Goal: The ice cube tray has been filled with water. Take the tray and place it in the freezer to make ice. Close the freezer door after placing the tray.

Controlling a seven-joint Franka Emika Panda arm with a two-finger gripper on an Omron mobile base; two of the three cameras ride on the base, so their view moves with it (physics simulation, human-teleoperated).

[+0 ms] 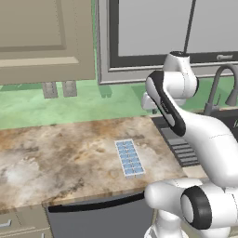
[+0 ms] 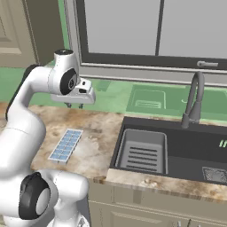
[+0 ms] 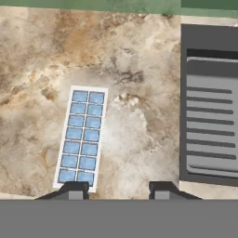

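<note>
Tray (image 3: 81,138) flat on counter (image 3: 37,69), sink (image 2: 168,150) beside; gripper (image 3: 118,189) above, parted, grasping nothing.

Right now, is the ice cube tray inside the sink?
No, the ice cube tray lies flat on the counter, beside the sink.

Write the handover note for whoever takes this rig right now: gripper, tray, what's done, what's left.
Gripper: holds nothing, raised over the counter, jaws apart in the hand view.
Ice cube tray: lies flat on the counter, left of the sink, near the front edge, untouched.
Done: nothing yet.
Left: lower onto the tray, grip it, carry it level to the freezer, set it inside, shut the door.
</note>
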